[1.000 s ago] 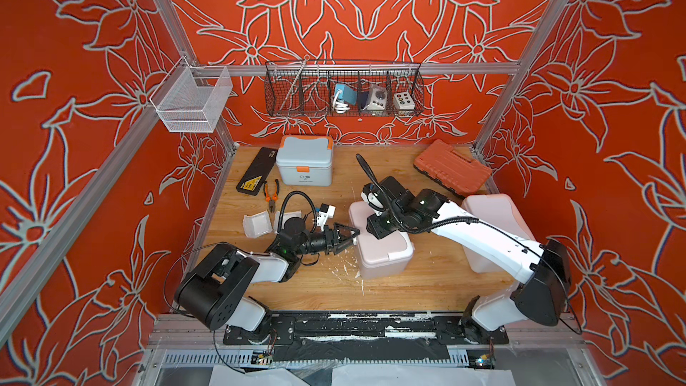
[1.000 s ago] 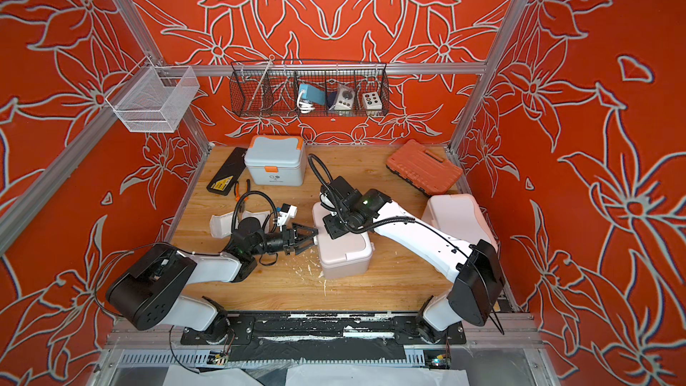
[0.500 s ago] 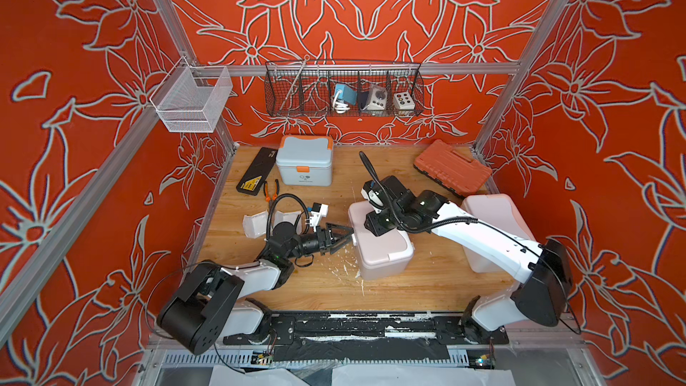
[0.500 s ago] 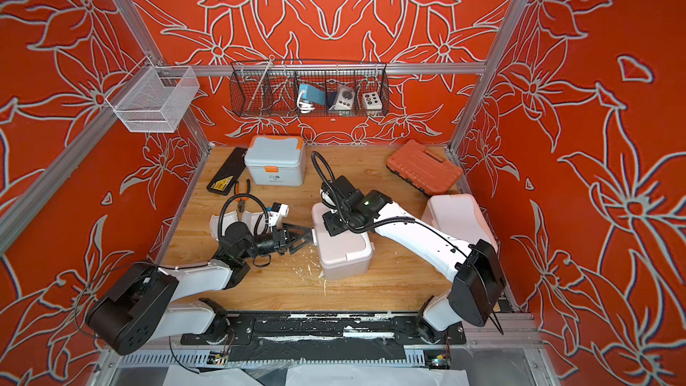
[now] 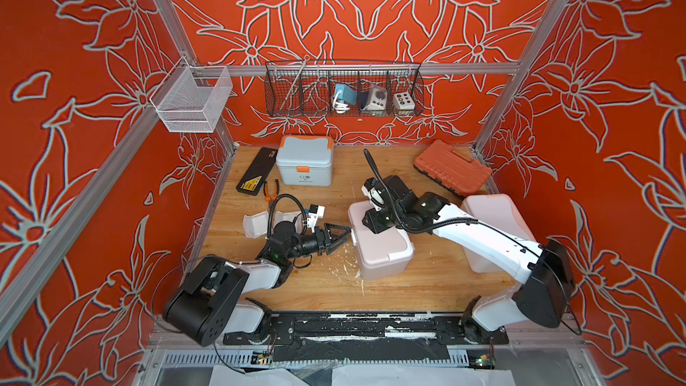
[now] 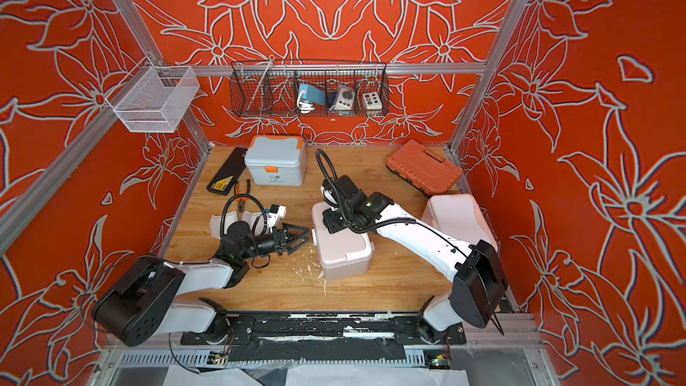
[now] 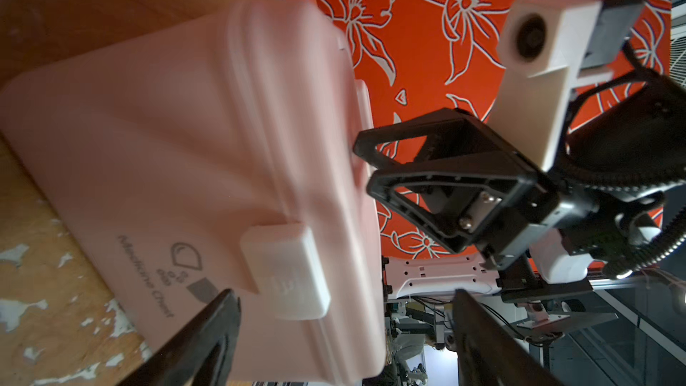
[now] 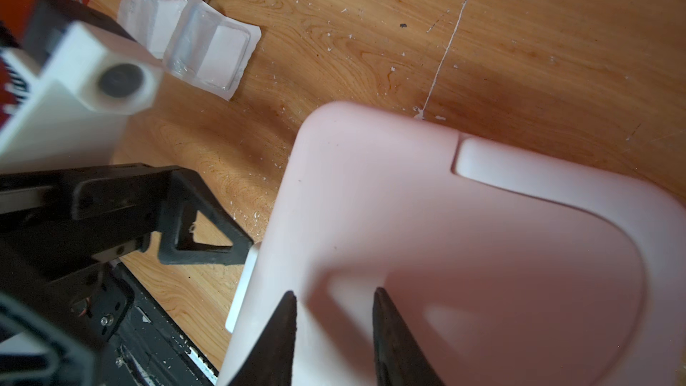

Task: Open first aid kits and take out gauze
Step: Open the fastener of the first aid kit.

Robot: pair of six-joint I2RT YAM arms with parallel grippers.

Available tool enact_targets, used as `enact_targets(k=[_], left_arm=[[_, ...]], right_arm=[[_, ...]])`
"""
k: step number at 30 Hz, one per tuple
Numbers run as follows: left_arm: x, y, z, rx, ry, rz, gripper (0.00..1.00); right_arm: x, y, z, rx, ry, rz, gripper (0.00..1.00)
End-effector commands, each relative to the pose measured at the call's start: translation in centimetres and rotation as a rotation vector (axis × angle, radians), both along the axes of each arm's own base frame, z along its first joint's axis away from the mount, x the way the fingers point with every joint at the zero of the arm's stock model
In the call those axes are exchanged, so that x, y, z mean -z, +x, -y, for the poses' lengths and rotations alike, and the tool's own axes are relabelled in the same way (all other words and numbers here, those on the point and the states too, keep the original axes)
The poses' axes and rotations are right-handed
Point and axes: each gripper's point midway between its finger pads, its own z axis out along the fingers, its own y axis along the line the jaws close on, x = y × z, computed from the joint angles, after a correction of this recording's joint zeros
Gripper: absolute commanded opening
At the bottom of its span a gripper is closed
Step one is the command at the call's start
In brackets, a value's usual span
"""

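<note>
Left gripper [image 5: 342,239] hangs spread wide at the left face of the pale pink kit [image 5: 382,254], closed at mid-table. It looks a rigid, light, smooth box, likely to skid if pushed. Right gripper [image 8: 333,297] sits on its lid, jaws narrowly parted — pinching the handle or just pressing, I cannot tell. Best hold: the white latch [image 7: 286,272], by its free edge. Two gauze packets [image 8: 208,57] — flat, probably crinkly — lie left of the kit.

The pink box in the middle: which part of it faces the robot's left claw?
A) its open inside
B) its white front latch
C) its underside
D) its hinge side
B: the left gripper, jaws open, points at the white latch on the logo side of the closed pink box.
</note>
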Motion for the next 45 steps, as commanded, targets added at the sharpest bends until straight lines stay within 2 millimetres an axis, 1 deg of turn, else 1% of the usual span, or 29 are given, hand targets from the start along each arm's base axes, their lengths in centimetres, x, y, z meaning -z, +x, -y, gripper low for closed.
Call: enact_targets(k=[1,8,14,20,25,34,41,45], left_arm=[[-2.9,-0.7,0.9,0.057,-0.099,0.112,0.86],[-3.1,-0.8,2.2,0.108,-0.168,0.118,0.84],[-4.6,-1.1,2.3,0.123,-0.216,0.162,0.83],[-6.3,-1.8,1.9,0.125,-0.238,0.216,0.83],[-7.4,-2.2,1.6,0.122,-0.253,0.248,0.84],[-7.7,-2.6,0.7,0.096,-0.252,0.25,0.84],[-8.6,-3.0,0.0,0.075,-0.247,0.273,0.84],[-8.5,-2.9,-0.2,0.052,-0.196,0.284,0.85]], right_arm=[[6.2,-3.7,3.3,0.007,-0.17,-0.226,0.36],[6.6,-4.6,3.3,-0.011,-0.141,-0.257,0.35],[7.3,-5.2,3.5,-0.016,-0.147,-0.281,0.34],[8.7,-5.4,4.3,0.0,-0.203,-0.305,0.34],[9.5,-5.5,4.6,0.005,-0.227,-0.32,0.33],[10.6,-5.5,5.1,0.016,-0.266,-0.332,0.33],[10.7,-5.5,5.0,0.012,-0.264,-0.334,0.33],[10.6,-5.4,5.0,0.012,-0.263,-0.333,0.33]])
